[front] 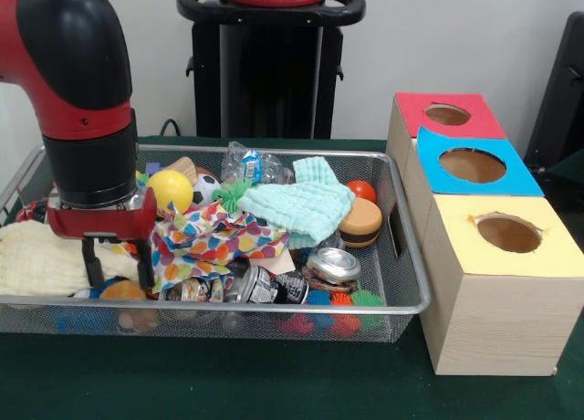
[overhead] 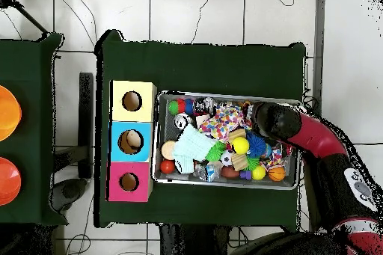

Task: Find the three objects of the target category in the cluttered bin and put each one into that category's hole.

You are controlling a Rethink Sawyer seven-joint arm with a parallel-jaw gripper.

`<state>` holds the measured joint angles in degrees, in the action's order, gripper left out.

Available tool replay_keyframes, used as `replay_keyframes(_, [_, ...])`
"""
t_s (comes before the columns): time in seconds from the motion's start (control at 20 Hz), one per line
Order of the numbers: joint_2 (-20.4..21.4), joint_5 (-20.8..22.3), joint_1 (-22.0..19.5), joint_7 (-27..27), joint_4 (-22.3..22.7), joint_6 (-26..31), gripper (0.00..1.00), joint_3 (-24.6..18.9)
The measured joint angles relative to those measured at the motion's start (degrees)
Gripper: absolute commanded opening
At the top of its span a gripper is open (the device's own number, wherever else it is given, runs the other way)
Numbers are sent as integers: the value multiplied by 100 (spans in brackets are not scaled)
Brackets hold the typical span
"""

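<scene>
Wire bin (front: pixel 401 303) sits on the table beside the three-hole box (front: pixel 500 283) (red, blue, yellow tops), keeping drops short. The gripper (front: pixel 118 265), fingers spread and empty, hangs over the bin's left front corner, likely probing clutter. Target category unclear; crushed cans (front: pixel 265 285) lie along the front edge.

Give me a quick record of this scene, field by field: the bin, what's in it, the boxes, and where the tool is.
bin: wire mesh basket on green cloth, full of clutter
contents: yellow ball, mint washcloth, polka-dot cloth, toy hamburger, crushed cans, cream cloth
boxes: wooden, beside the bin; red top, blue top, yellow top, one round hole each
tool: open, down in the bin between cream cloth and polka-dot cloth
held: nothing visible
</scene>
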<state>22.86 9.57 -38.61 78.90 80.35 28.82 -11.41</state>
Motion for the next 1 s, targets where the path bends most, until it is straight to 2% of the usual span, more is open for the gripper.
replay_keyframes(1.0, [-111,-1,-1,0,-1,-111,100,0])
